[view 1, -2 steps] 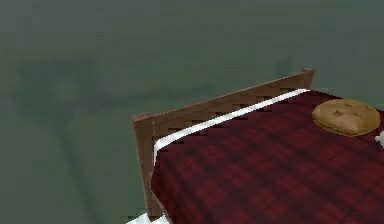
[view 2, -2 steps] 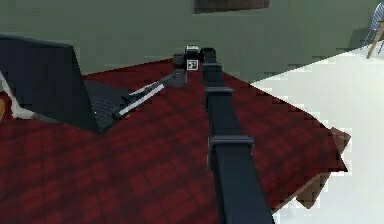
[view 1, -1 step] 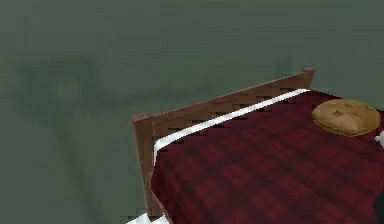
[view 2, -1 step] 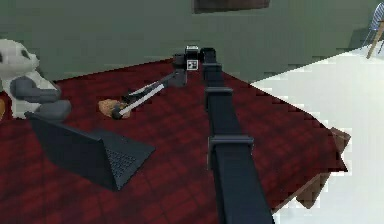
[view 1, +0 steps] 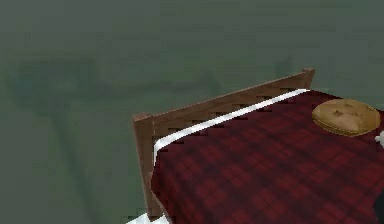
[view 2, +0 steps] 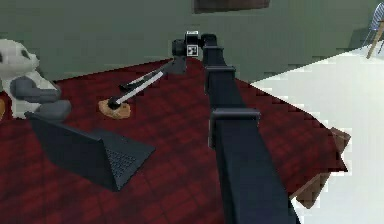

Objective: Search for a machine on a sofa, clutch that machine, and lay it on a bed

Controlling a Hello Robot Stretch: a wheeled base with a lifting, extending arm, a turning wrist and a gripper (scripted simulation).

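I see gripper at tan round obj on bed, laptop short & left of it; can't tell if holding anything.

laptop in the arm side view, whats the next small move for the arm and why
Probably draw the arm back: the laptop already stands open on the bed, apart from the gripper, which ends near a tan round thing, so the laying looks done.

Dim, flat light; soft grey shadows
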